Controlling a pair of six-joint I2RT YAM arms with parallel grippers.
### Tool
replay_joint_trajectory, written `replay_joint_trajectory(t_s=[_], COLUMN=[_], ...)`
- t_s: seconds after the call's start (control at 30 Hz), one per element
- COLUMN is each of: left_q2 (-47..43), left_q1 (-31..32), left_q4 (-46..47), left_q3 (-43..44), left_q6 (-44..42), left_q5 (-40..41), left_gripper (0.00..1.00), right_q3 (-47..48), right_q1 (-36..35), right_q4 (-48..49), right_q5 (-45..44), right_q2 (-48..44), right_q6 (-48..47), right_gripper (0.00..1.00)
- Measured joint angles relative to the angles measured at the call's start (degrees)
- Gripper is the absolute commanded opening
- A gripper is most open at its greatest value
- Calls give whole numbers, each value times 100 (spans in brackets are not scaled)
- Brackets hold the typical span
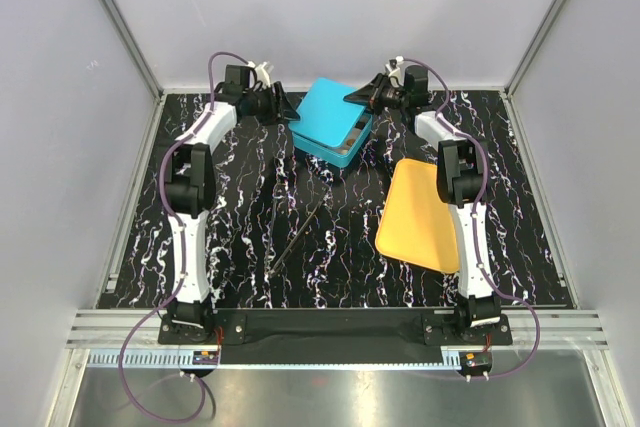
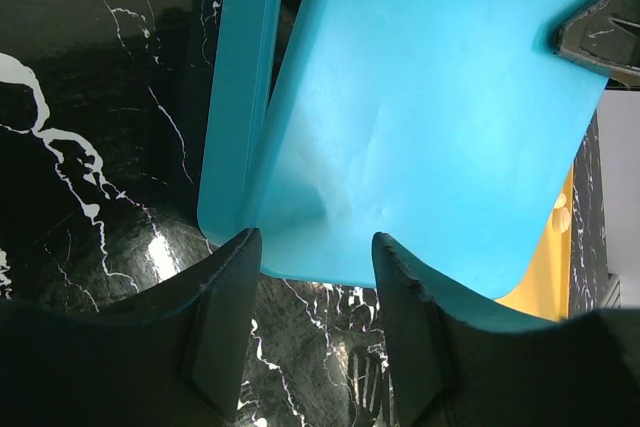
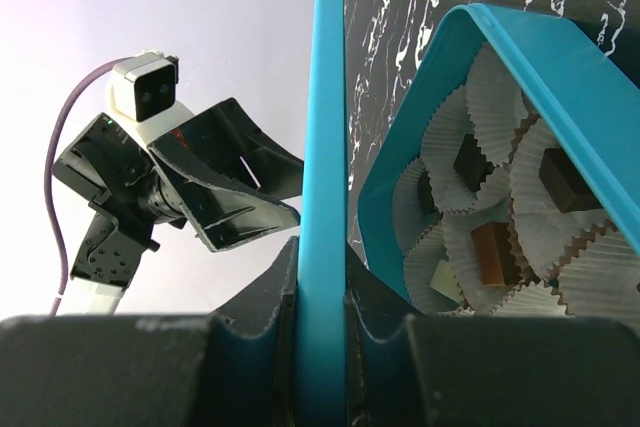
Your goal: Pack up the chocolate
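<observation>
While the right gripper (image 3: 322, 282) clamps the lid's (image 3: 325, 97) right edge, the left gripper (image 2: 315, 272) gapes beside its left edge, five chocolates (image 3: 560, 179) showing in one tin (image 3: 560, 77), one tray (image 1: 420, 215) near-right.

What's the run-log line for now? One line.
right gripper: shut on flat turquoise lid | left gripper: open, at lid edge | lid: tilted over turquoise tin | chocolates: in white paper cups inside tin

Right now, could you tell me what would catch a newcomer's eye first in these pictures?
The bright blue lid at the table's far centre, tilted up off its box, with the right arm's jaws shut on its edge. Under it, chocolate pieces sit in white paper cups. A yellow tray lies to the right.
</observation>
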State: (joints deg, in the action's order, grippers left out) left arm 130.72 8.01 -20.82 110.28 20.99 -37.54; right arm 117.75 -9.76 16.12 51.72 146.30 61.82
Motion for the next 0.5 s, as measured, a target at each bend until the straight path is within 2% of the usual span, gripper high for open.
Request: replay_joint_trajectory(t_s=[0.2, 0.3, 0.5], left_q2=[186, 256, 321], left_q1=[24, 26, 39], left_q4=[4, 20, 39], left_q3=[136, 219, 223], left_q6=[2, 2, 4], left_q5=[-7, -24, -24], left_gripper=[47, 47, 47], right_q3=[0, 0, 28], right_q1=[24, 63, 120], right_q4=[-11, -15, -35], right_q5=[-4, -2, 42], right_q2=[4, 7, 81], right_q6=[-2, -2, 2], right_gripper=[2, 5, 4])
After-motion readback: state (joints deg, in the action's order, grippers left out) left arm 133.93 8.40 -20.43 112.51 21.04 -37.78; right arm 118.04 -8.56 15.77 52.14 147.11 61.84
